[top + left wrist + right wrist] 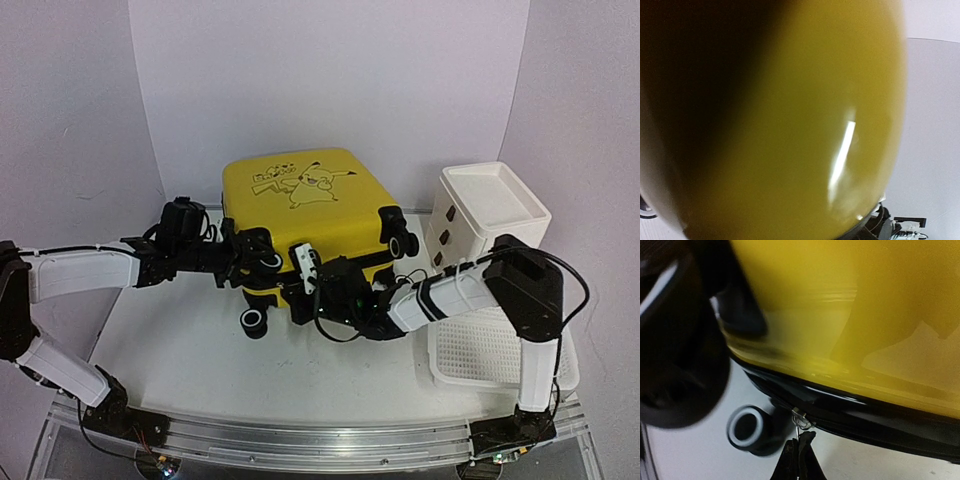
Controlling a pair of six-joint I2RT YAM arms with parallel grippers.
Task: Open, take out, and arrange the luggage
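Top view: working on the opening step, with the luggage (310,215) lying flat at mid-table (180,350), drawing upward and looking zipped shut, left of the white cabinet (490,215) and far-left of the basket (480,350). Reaching the left gripper (262,262) against its near-left corner and the right gripper (335,290) against its near edge.

Left wrist: showing only blurred yellow shell pressed close. Not revealing the fingers, so cannot tell whether spread or clamping.

Right wrist: pinching the thin metal zipper pull (801,419) between fingertips (790,460) pressed together, just right of a grey-rimmed wheel (745,429), below the black zipper band (865,415).

Judging ahead: calling for dragging that pull along the band and around the corners without losing the pinch, bracing the shell on the left against sliding, and leaving unpacking and arranging for later.
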